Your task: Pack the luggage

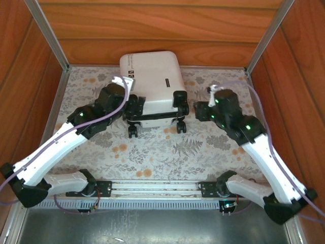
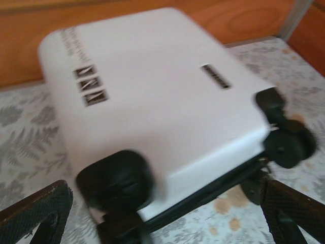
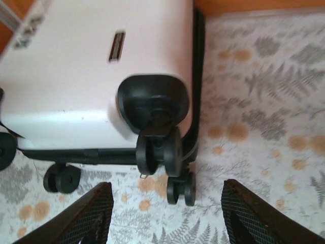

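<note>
Floral-patterned table (image 1: 152, 152) within wooden walls: white hard-shell luggage (image 1: 152, 76) lies closed at 12 o'clock, wheels toward 6; left claw (image 1: 136, 105) and right claw (image 1: 199, 111), both spread and empty, should grip shell edges, not the swivelling wheels.

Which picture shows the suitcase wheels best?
The right wrist view: the wheels on the luggage look close and sharp. The left wrist view blurs them; the top view shows them small.

Smooth white hard-plastic luggage (image 1: 152, 81), matt black wheels (image 3: 175, 150), floral cloth table cover (image 1: 152, 152), varnished wood walls (image 1: 152, 25)
</note>
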